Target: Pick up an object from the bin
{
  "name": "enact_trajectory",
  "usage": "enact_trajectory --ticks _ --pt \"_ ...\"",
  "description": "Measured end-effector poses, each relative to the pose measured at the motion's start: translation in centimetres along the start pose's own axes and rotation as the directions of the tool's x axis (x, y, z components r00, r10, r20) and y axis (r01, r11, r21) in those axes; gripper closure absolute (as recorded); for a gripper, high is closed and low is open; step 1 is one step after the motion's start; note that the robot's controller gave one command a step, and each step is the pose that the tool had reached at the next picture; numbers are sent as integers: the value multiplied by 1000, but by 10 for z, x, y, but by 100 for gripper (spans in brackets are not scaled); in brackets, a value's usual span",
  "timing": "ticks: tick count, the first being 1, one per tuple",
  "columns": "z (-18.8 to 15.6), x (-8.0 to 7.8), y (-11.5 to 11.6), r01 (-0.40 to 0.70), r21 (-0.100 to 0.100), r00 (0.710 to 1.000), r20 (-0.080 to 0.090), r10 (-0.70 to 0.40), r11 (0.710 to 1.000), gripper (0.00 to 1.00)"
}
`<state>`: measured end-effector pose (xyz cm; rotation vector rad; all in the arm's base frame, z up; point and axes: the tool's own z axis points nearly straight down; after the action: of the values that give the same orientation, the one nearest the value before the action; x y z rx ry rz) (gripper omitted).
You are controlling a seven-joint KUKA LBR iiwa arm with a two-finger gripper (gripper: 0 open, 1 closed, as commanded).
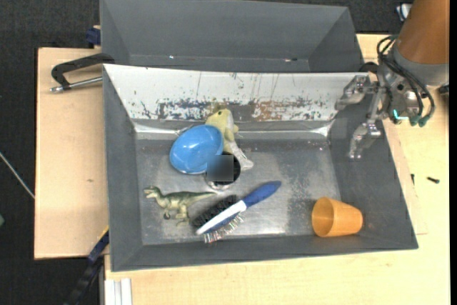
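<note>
Gripper (pixel 360 121) hangs at the right wall of the bin (pixel 382 186); open or closed, cannot tell. Nearest below it, an orange cup (pixel 337 218) lies on its side, long axis left-right, mouth pointing left.

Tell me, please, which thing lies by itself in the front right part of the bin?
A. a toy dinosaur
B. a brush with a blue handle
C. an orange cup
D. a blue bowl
C: the orange cup lies on its side alone at the front right of the bin, while the blue bowl, toy dinosaur and brush sit grouped on the left.
</note>
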<state>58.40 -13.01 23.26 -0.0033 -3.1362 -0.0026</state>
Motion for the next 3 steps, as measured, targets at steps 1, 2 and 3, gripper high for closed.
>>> enact_trajectory --ticks 1,2,3 --pt "161 -4 70 161 1 987 11 -161 987 0" --pt "158 31 110 520 12 854 17 -520 854 0" --pt "158 33 172 653 11 757 13 -654 757 0"
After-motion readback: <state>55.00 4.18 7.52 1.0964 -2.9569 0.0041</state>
